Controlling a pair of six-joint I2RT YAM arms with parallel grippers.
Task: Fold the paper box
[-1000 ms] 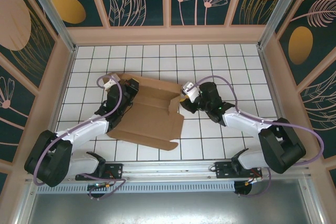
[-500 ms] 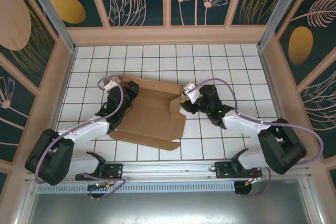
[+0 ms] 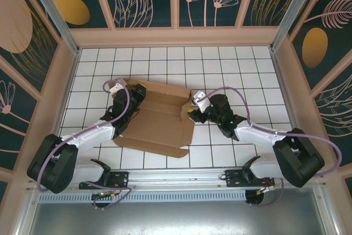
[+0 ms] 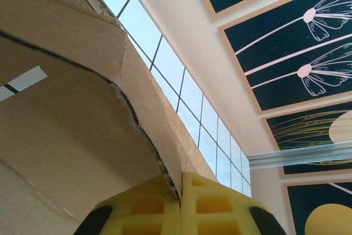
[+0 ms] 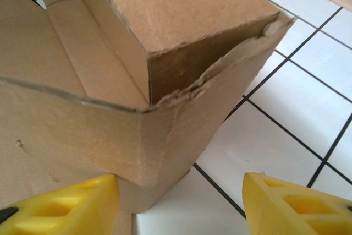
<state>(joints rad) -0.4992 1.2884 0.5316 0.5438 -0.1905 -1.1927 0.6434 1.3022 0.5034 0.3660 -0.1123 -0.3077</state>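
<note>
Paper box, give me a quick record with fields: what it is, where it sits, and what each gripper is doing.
object: plain brown cardboard paper box, partly folded, walls raised at its right corner
surface: white tiled table
left gripper: shut on an edge of the box's cardboard
right gripper: open, fingers apart in front of the raised corner
task state: folding not finished

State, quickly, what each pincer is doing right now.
Left pincer: closed on the paper box edge.
Right pincer: open, holding nothing.

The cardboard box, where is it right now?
In the overhead view the paper box lies on the tiled table, left of centre, between the left arm and the right arm.
</note>
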